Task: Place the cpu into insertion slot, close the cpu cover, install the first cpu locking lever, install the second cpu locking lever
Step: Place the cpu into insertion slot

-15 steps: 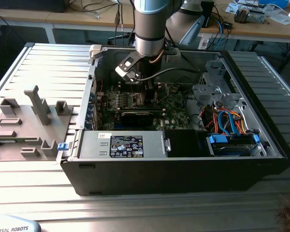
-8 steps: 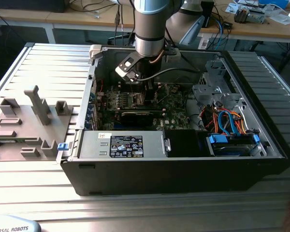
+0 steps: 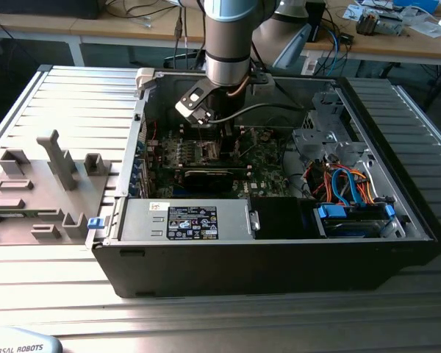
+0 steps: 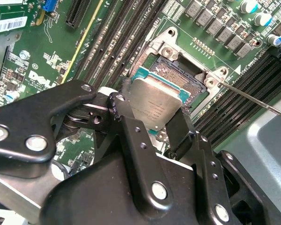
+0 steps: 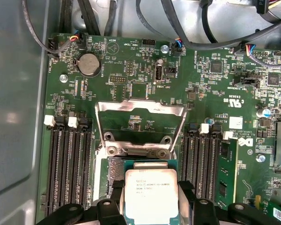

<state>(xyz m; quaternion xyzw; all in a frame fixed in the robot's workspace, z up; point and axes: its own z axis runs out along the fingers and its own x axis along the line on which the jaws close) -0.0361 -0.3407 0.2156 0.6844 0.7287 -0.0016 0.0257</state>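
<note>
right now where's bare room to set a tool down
Bare ribbed metal table lies at the exterior view's right of the open black computer case and along its front. Grey plastic fixtures crowd that view's left; inside, the hand grips the silvery square cpu.

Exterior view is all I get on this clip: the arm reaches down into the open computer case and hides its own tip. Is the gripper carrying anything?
Observer: Yes. In both wrist views the gripper is shut on the cpu, gripping two opposite edges.
Operator: Where is the chip relative to the socket?
Observer: It is over the insertion slot, and part of the dark contact field shows bare beyond its edge. I cannot tell whether it is seated.
Operator: And the cover?
Observer: The cpu cover is swung open, standing clear of the slot.
</note>
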